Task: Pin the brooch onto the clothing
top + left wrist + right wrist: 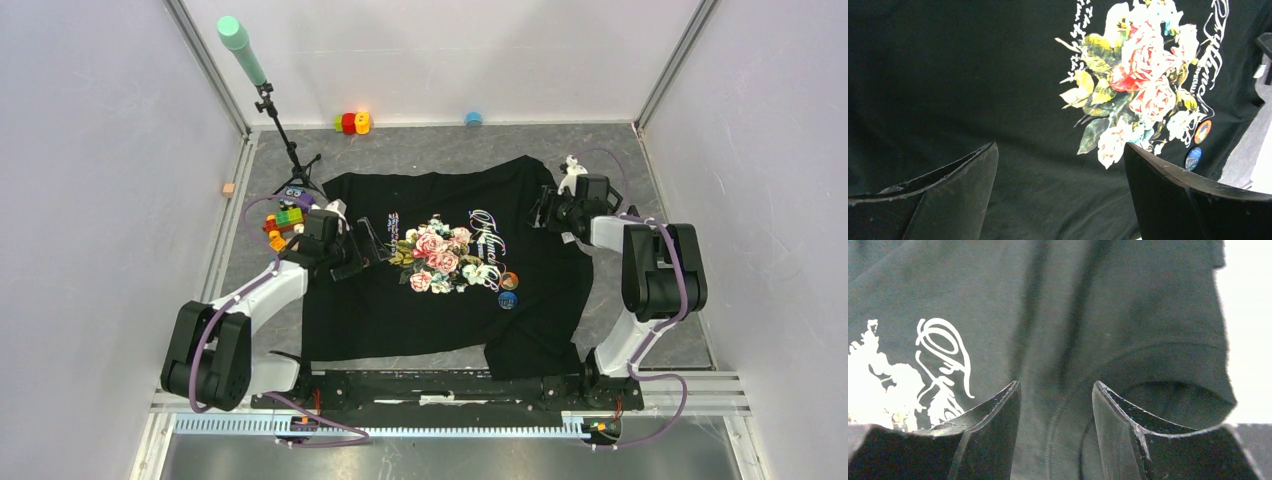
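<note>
The clothing [400,310], a black T-shirt with a rose print [440,255] and white lettering, lies spread on the grey table. An orange round brooch [509,280] and a blue one [508,300] rest on it below the lettering; the left wrist view also has the orange brooch [1203,131] and the blue one [1193,158]. My left gripper [370,242] hovers open over the shirt [948,75] left of the print, nothing between its fingers [1060,145]. My right gripper [546,210] is at the shirt's upper right, jaws apart [1056,383] over a stitched seam of the fabric [1128,305].
A tripod with a green-tipped pole [240,40] stands at the back left. Coloured toy bricks [283,222] lie by the left arm. Red and yellow toys [351,123] and a small blue item [473,118] sit along the back wall. A peach block [229,188] lies far left.
</note>
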`<state>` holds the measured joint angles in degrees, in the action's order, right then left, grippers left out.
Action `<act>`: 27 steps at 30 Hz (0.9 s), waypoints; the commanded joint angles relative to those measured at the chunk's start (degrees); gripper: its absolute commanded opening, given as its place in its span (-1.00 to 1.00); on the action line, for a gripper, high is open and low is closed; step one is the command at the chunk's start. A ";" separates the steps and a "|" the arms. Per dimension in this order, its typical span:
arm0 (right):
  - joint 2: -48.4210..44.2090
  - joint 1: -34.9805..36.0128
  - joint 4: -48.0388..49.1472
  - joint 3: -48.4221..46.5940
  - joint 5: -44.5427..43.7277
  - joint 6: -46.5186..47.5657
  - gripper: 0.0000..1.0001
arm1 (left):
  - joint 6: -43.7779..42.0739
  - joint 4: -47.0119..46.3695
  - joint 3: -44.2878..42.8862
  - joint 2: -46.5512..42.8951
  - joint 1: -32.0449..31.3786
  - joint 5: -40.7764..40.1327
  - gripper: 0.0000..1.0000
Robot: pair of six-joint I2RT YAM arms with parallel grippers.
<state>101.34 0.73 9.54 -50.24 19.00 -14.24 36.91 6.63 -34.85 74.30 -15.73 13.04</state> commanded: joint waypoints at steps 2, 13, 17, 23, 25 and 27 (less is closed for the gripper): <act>0.17 -4.44 -1.24 2.74 -1.11 0.79 0.19 | -4.30 2.21 -1.00 -2.13 1.21 -1.57 1.00; -1.54 -6.09 -3.65 3.01 -3.59 3.53 0.27 | -4.13 3.89 -1.05 -6.51 2.26 -3.62 1.00; -5.28 -6.01 -5.00 1.04 -2.55 4.83 0.44 | -4.42 6.13 -2.94 -9.22 2.71 -5.77 1.00; -14.74 -5.92 -11.07 -3.20 -4.43 7.34 0.96 | -8.24 13.02 -11.07 -13.97 2.89 -12.56 1.00; -18.56 -5.92 -12.61 -4.09 -5.71 8.46 0.96 | -10.85 15.77 -15.20 -15.03 2.89 -16.01 1.00; -23.33 -5.81 -12.88 -4.17 -8.23 9.07 0.96 | -12.93 18.75 -19.74 -15.96 2.89 -21.13 1.00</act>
<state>87.42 -4.99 -1.54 -50.78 15.16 -8.19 31.07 20.51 -45.63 61.49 -13.21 1.87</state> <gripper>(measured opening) 0.979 0.995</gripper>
